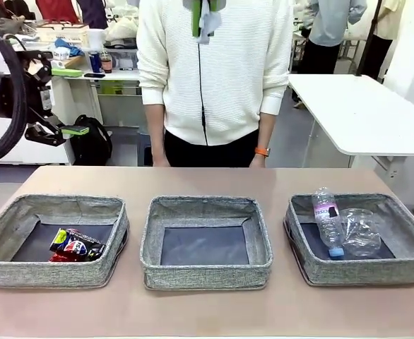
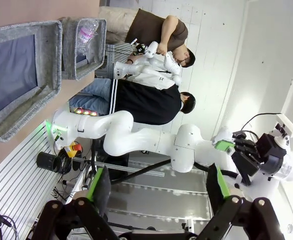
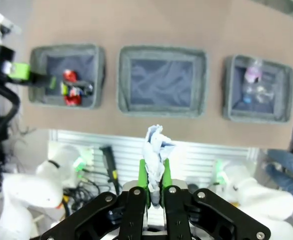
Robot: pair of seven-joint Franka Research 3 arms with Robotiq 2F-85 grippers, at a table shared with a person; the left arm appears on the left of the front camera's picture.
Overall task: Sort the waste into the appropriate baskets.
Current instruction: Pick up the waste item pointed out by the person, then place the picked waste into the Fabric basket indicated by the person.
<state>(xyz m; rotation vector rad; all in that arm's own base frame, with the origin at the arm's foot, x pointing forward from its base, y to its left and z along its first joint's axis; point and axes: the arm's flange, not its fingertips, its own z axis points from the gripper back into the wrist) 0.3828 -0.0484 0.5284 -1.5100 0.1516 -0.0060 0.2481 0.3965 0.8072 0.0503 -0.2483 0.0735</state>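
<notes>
Three grey baskets stand in a row on the table: left [image 1: 2, 265], middle [image 1: 205, 277], right [image 1: 405, 268]. In the left basket lie a crushed dark-blue can [image 1: 78, 245] and a crushed red can [image 1: 60, 257]. A clear bottle [image 1: 327, 220] with a blue cap and a clear cup [image 1: 360, 232] lie in the right basket. High above the middle, my right gripper [image 3: 154, 176] is shut on a white crumpled paper wad [image 3: 155, 145], and the wad [image 1: 208, 25] hangs at the top edge of the front view. My left gripper [image 1: 60, 101] stands open and empty, raised at the far left.
A person in a white sweater [image 1: 214, 70] stands at the table's far edge, behind the middle basket. A white table [image 1: 362, 113] is at the back right. The tabletop [image 1: 207, 180] is bare between the baskets and the person.
</notes>
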